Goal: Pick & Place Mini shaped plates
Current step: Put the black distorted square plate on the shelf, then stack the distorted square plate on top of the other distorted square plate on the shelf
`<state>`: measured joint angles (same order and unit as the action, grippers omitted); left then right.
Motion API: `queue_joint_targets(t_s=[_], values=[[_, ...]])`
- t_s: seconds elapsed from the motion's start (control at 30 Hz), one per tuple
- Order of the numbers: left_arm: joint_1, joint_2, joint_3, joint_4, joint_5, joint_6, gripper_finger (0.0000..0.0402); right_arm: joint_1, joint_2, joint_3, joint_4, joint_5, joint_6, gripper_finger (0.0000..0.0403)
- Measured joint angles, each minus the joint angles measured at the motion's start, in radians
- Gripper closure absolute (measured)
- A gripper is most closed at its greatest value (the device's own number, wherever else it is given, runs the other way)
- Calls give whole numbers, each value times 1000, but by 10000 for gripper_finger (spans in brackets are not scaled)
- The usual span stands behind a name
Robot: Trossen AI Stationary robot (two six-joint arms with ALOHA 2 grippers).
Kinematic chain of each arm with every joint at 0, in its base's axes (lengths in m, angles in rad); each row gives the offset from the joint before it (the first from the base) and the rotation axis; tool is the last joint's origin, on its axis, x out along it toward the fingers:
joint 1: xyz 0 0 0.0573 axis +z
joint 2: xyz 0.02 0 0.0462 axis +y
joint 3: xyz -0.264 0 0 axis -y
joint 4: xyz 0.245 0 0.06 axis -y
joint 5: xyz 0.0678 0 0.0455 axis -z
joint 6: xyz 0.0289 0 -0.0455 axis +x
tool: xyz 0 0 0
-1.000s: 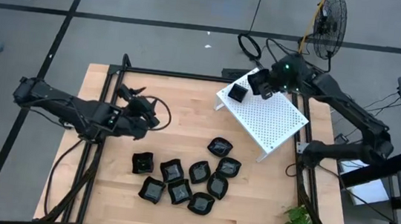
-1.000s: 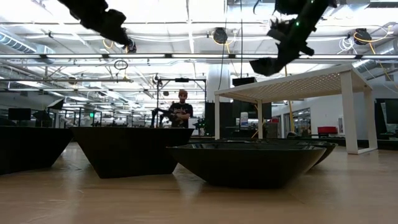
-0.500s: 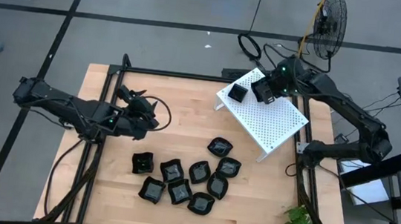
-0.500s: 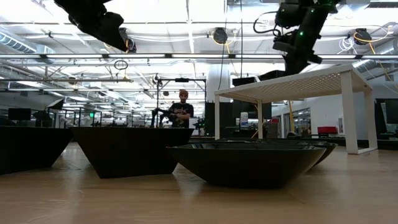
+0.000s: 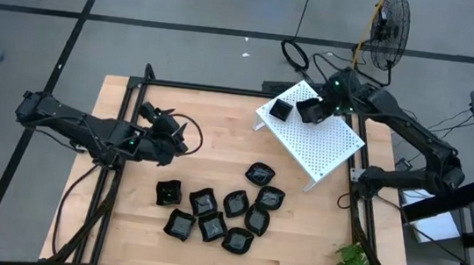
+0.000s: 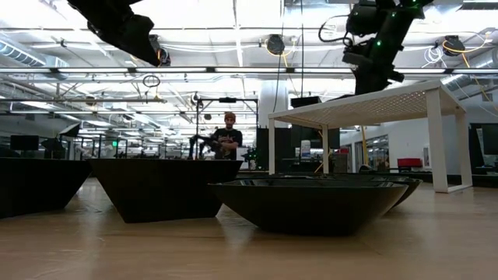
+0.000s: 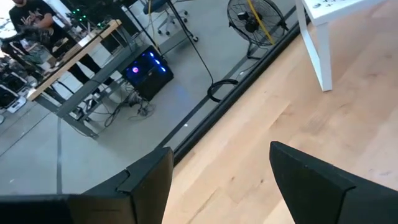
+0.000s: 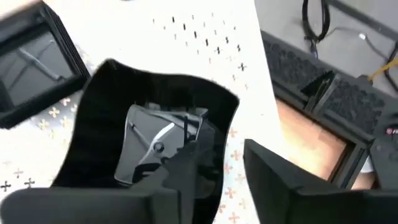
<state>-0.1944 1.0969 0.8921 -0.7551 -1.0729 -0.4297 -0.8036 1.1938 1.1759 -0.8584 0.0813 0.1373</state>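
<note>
- Spanning most of the high view, the wooden bench (image 5: 220, 122) is carrying everything, with a black frame around its edges.
- Sitting at the bench's far right corner, the white perforated rack (image 5: 324, 146) is standing on legs, set at an angle.
- Reaching over the rack's far end, the right arm is holding its right pincer (image 5: 317, 108) just above a lobed plate (image 8: 155, 137) lying on the rack top.
- Showing in the right wrist view, that pincer's fingers (image 8: 280, 180) are standing apart, one over the plate's rim and one outside it; cannot tell whether they are touching the plate.
- Lying beside it on the rack, a square plate (image 5: 281, 110) is sitting near the rack's far left corner, close to the lobed one but apart.
- Hovering over the bench's left half, the left pincer (image 5: 175, 135) is gaping wide with nothing between its fingers (image 7: 311, 180), well apart from all plates.
- Clustering on the bench's near middle, the loose mini plates (image 5: 215, 214) are lying close together, ten or so, several touching.
- Standing in the room beyond the bench in the low view, a person (image 6: 227, 136) is facing this way.
</note>
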Motion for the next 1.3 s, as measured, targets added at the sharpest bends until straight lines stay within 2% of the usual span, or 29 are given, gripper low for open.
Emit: queue_joint_targets(t_s=[0.23, 0.4, 0.5, 0.63, 0.77, 0.83, 0.9, 1.07, 1.17, 1.3], values=[[0, 0, 0, 0, 11, 0, 133, 0, -131, 0, 46, -2, -46, 242], [0, 0, 0, 0, 101, 5, 133, 3, -276, -6, 41, -11, -29, 245], [0, 0, 0, 0, 166, 31, 133, 30, -384, -53, 91, -100, 21, 250], [0, -13, -18, 8, 190, 55, 133, 92, -543, -198, 313, -319, 55, 254], [4, -116, -97, 44, 182, 25, 133, 150, -671, -340, 528, -361, 86, 254], [4, -211, -167, 113, 203, 30, 133, 166, -706, -379, 577, -364, 79, 255], [4, -322, -248, 228, 267, 67, 133, 172, -727, -399, 576, -371, 64, 254], [4, -560, -451, 602, 559, 212, 133, 172, -746, -433, 581, -422, 49, 256], [4, -635, -550, 807, 725, 308, 133, 172, -752, -467, 587, -483, 23, 257], [4, -677, -612, 918, 785, 371, 133, 172, -753, -514, 627, -582, 4, 258]])
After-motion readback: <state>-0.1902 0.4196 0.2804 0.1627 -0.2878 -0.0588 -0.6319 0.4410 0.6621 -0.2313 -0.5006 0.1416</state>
